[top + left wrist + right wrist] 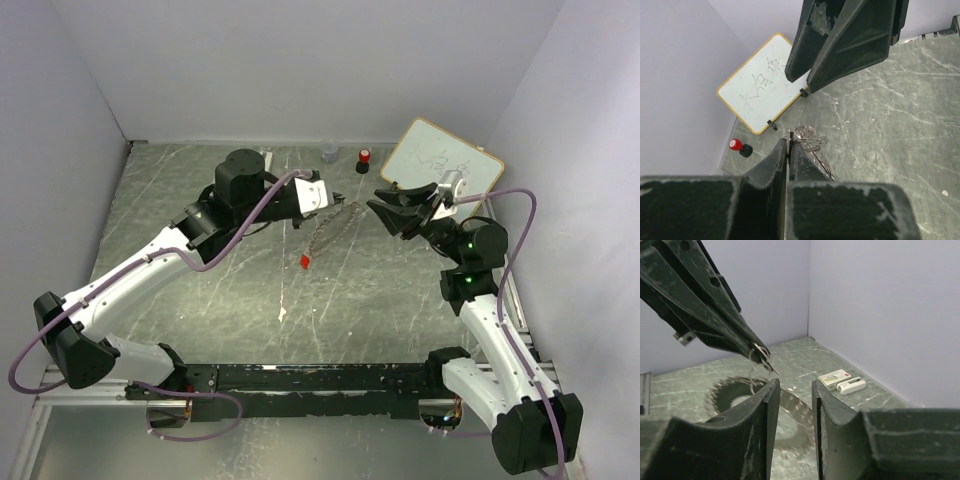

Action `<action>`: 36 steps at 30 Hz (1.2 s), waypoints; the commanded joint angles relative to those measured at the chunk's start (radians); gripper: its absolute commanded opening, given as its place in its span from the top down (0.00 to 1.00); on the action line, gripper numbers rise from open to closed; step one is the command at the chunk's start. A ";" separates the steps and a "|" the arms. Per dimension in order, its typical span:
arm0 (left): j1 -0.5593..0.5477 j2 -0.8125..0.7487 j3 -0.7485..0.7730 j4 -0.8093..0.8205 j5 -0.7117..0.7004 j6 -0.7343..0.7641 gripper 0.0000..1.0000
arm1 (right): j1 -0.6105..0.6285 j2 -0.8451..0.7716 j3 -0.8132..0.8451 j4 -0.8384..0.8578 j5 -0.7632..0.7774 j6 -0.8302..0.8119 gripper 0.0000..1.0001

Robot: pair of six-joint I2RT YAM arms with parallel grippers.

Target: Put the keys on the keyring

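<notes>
Two pincers face each other tip to tip over the far half of the desk (pixel 250 290). The left gripper (pixel 788 144) is pressed together, pinching a thin wire loop at the top of the keyring (pixel 720 389). The dark toothed ring reaches from those tips down toward the middle of the desk. From above it shows only as a narrow, tilted sliver. At its lower, nearer end sits a red-headed key (pixel 303 260), touching the ring; whether it is threaded on or only lies against it I cannot tell. The right gripper (pixel 794 386) stands just beside the left one's tips, its jaws spread with a narrow gap and nothing between them. A scribbled whiteboard (pixel 441 166) stands in the far right corner. A red-topped black cylinder (pixel 364 158) stands at the far edge, between the board and a small grey cup (pixel 329 150).
</notes>
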 commanded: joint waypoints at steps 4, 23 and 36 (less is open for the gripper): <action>-0.050 0.045 0.061 0.015 -0.092 0.002 0.93 | 0.043 0.026 0.054 -0.003 -0.047 0.039 0.69; -0.117 0.079 0.120 -0.013 -0.278 0.000 0.93 | 0.150 0.063 0.170 -0.377 0.055 -0.148 0.70; -0.138 0.099 0.145 -0.033 -0.361 -0.001 0.93 | 0.171 0.074 0.196 -0.429 0.115 -0.197 1.00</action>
